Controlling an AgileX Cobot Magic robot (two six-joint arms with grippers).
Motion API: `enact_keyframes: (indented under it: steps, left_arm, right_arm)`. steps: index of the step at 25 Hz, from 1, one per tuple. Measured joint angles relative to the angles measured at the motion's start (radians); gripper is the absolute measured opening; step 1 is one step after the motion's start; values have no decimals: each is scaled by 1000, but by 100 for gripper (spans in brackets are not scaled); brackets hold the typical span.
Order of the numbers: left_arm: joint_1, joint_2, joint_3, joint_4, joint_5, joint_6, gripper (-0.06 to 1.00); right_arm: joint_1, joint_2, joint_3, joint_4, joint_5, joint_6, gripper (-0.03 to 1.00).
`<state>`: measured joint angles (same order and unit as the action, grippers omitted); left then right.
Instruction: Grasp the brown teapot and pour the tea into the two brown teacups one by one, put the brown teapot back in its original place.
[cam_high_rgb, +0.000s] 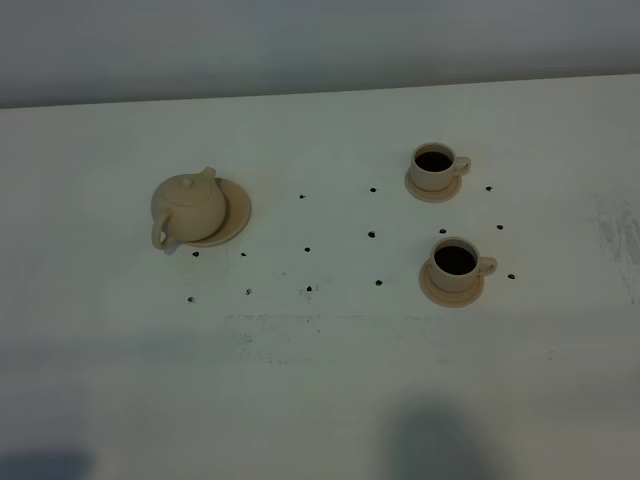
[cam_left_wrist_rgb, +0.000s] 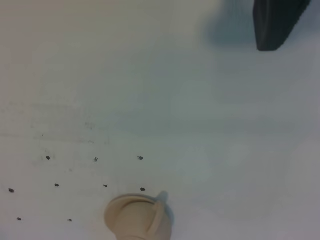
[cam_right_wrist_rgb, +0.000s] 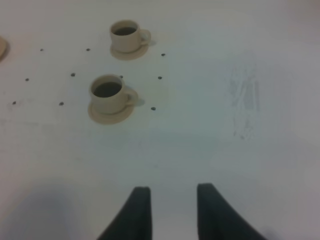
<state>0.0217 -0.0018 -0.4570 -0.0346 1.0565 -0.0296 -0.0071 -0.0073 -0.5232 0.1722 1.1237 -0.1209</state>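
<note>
The brown teapot (cam_high_rgb: 188, 207) stands upright with its lid on, resting on the wide saucer, its original place (cam_high_rgb: 238, 208), at the table's left. The two brown teacups sit on small saucers at the right, one farther back (cam_high_rgb: 435, 165) and one nearer (cam_high_rgb: 456, 264). Both hold dark tea. Neither gripper shows in the high view. In the left wrist view the teapot (cam_left_wrist_rgb: 131, 223) lies well away from the one dark finger (cam_left_wrist_rgb: 274, 25) that shows, with only bare table beside that finger. My right gripper (cam_right_wrist_rgb: 173, 189) hovers short of the cups (cam_right_wrist_rgb: 107, 94) (cam_right_wrist_rgb: 125, 35), its fingers apart and empty.
Small black dots (cam_high_rgb: 307, 250) mark the white table (cam_high_rgb: 320, 400) between the teapot and the cups. A faint scuffed patch (cam_high_rgb: 620, 235) lies at the right edge. A grey wall runs along the table's back.
</note>
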Motion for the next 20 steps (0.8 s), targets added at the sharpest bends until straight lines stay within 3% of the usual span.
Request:
enact_keyframes:
  steps: [20]
  left_arm:
    - [0, 0, 0, 0, 0, 1, 44]
  right_arm:
    - [0, 0, 0, -41, 0, -23, 22]
